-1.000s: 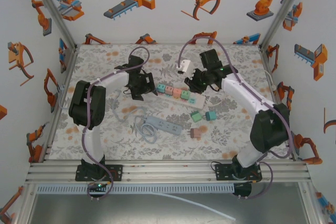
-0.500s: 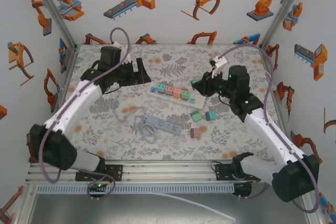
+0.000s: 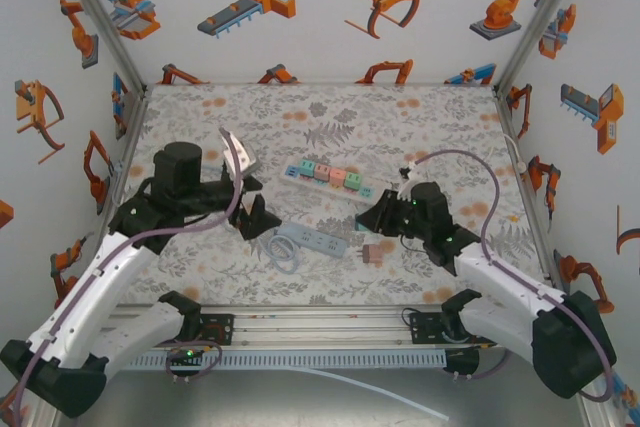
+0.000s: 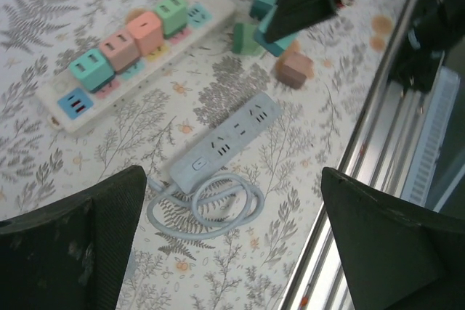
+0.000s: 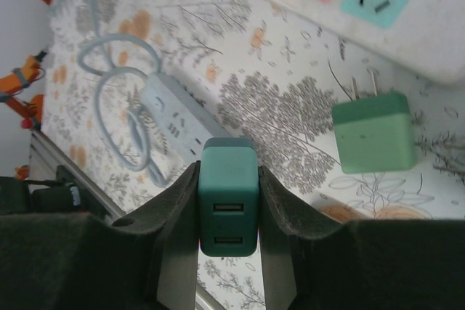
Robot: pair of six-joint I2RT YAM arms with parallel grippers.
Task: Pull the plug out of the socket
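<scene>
The flowered tabletop (image 3: 450, 122) is taken up at the middle of the overhead view by a white power strip (image 3: 325, 179). Four coloured plugs (image 4: 145, 30) are seated in it in a row. A grey power strip (image 3: 312, 240) with a coiled cord is laid just below it, and nothing is plugged into it.

The left hand (image 3: 252, 219) is held over the lower left of the tabletop, near that cord. Its fingers (image 4: 94, 237) are spread wide, with nothing between them. The right hand (image 3: 382, 215) is seen right of centre, pinching a teal plug (image 5: 229, 197) by its flat sides, clear of the white strip. A green plug (image 5: 370, 132) is lying loose nearby with its pins towards the white strip. A brown plug (image 3: 372, 252) is lying lower down.

The teal plug is judged to be already off its socket, so the step in hand is taken to be setting it down. It is best lowered almost to the tabletop before the hand is opened. A bare patch between the green plug and the grey strip should be chosen, so that neither is knocked. For the next pull, the white strip is best pinned at one end by the left hand. The plug is then best drawn straight out rather than rocked, since so light a strip is likely to be lifted along with it.
</scene>
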